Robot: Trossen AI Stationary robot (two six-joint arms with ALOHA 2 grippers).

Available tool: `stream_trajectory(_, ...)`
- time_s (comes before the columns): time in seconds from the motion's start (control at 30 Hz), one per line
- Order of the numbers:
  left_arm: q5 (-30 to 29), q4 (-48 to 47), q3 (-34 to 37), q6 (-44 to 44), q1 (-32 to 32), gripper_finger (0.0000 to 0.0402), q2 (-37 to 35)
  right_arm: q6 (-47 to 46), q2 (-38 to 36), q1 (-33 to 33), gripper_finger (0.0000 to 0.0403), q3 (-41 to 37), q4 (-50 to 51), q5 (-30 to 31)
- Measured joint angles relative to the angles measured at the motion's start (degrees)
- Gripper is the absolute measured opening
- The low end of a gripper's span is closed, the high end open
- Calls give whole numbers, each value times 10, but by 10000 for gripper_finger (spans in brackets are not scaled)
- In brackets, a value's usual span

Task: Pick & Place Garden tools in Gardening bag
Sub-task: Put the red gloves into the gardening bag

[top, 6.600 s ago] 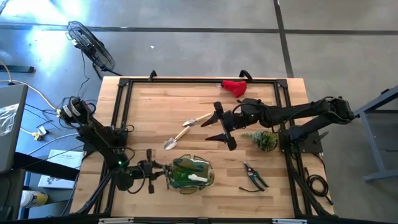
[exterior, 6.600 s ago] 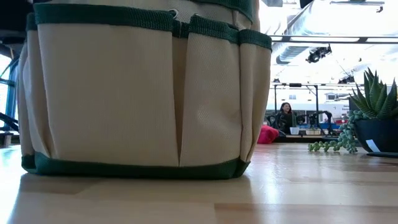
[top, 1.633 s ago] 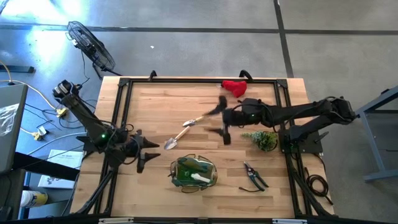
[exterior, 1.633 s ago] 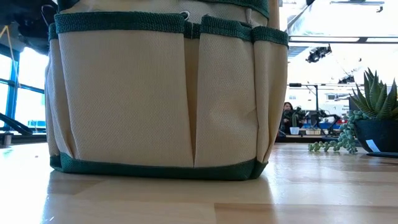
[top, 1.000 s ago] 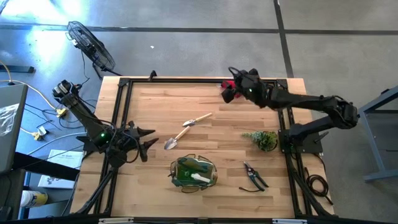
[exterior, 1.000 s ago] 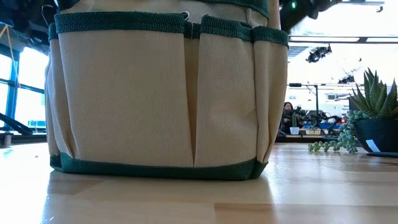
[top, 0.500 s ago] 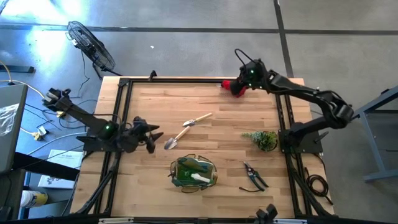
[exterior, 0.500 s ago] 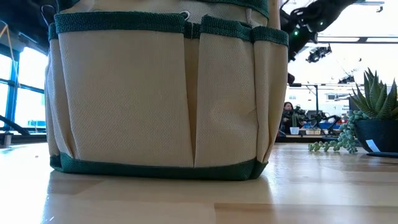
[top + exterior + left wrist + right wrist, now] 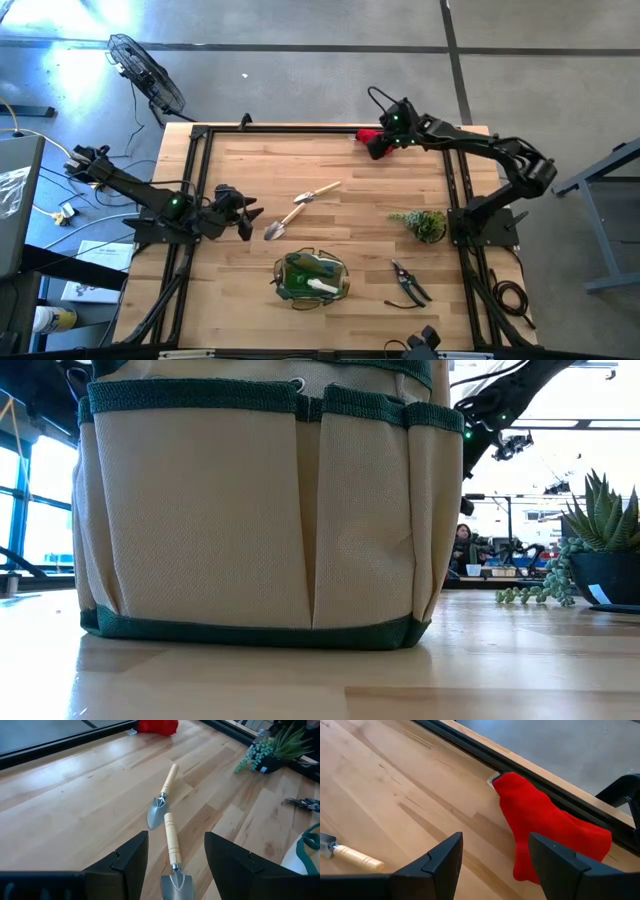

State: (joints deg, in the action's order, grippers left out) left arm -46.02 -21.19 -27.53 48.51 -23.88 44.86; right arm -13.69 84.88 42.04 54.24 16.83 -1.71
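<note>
The right gripper [image 9: 492,865] hovers at the far edge of the wooden desk [image 9: 330,165] with jaws open and empty, just beside the red fabric glove bundle [image 9: 545,830]. The left gripper [image 9: 175,865], jaws parted and apparently empty, points at two wooden-handled metal trowels [image 9: 167,827]. The green-trimmed beige fabric gardening bag [image 9: 308,277] sits near the front.

I work in a big lab or workshop. The grey concrete floor [image 9: 300,60] is bare, a black round fan [image 9: 145,72] stands there, cables [image 9: 40,140] trail about, and a black metal frame [image 9: 200,135] edges my pale wooden surface [image 9: 330,160].
</note>
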Motion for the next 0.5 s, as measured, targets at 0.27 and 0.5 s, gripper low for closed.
stream_trajectory(0.27, 25, 0, 0, 14, -1, 186, 0, 0, 0, 0, 216, 0, 24, 44)
stream_trajectory(0.5, 55, 0, 0, 32, -1, 186, 0, -2, 0, -2, 216, 0, 35, 63)
